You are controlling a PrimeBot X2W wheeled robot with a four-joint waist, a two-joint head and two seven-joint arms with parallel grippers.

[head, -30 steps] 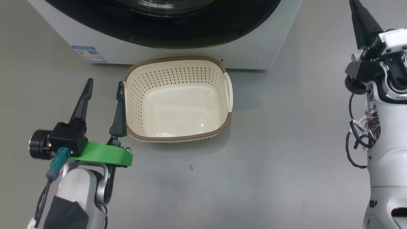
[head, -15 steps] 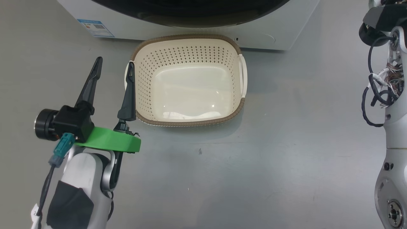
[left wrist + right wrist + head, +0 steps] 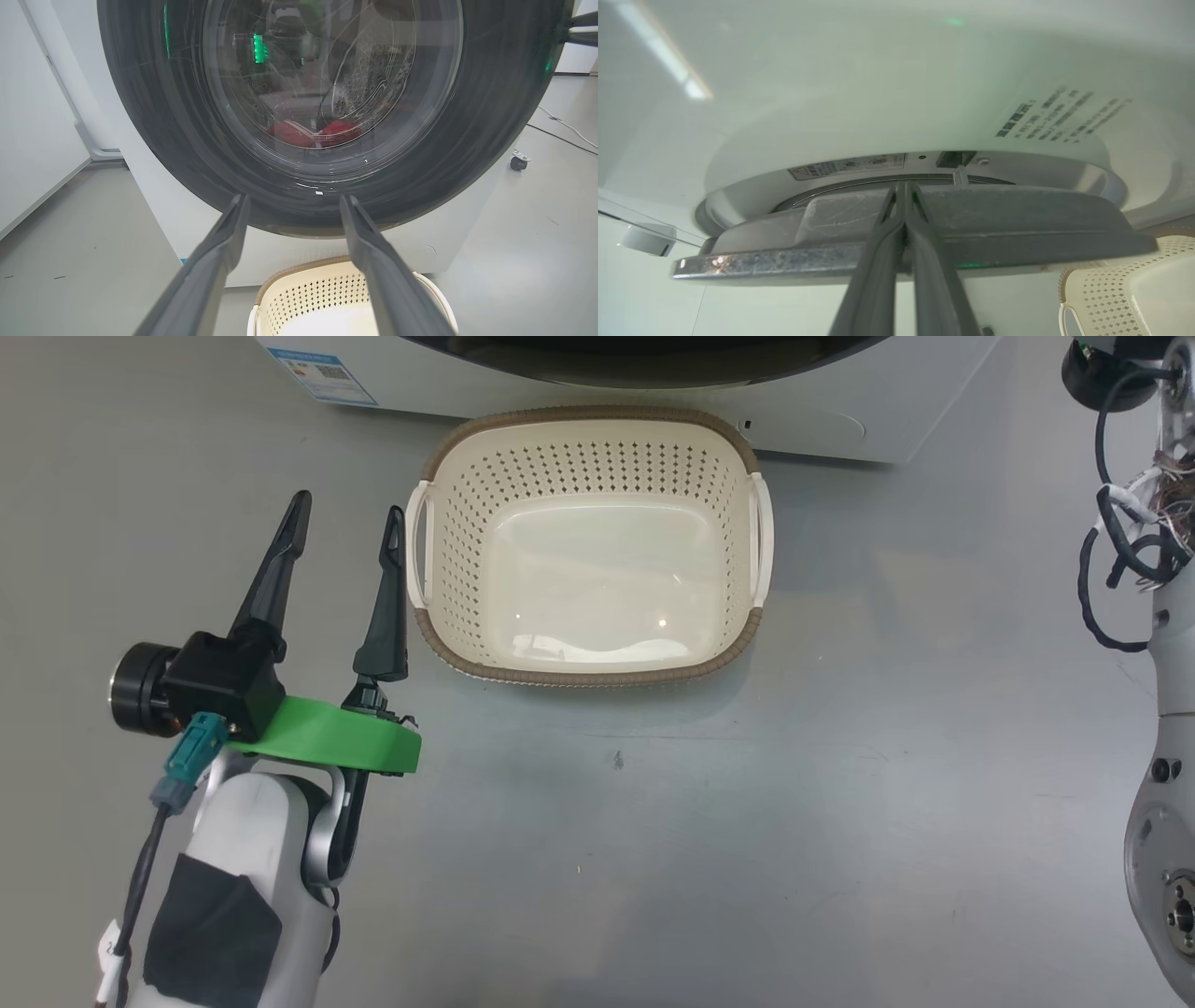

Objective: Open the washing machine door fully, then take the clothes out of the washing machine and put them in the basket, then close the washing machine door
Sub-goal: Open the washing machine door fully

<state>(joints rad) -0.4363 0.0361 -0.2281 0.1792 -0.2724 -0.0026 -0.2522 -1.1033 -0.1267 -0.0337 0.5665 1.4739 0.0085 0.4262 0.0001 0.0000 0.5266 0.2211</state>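
At washer (image 3: 822, 425) front, door-opening step under way. Right gripper (image 3: 903, 191), pinched shut, tips at door (image 3: 1017, 219) rim; left gripper (image 3: 348, 507) spread, empty, at 9 o'clock of basket (image 3: 579, 674). Clothes (image 3: 292, 133) inside, behind glass. Next, likely: hooking rim, swinging wide.

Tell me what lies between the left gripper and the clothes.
In the left wrist view, the washing machine door stands between the left gripper and the clothes, which show red through its glass.
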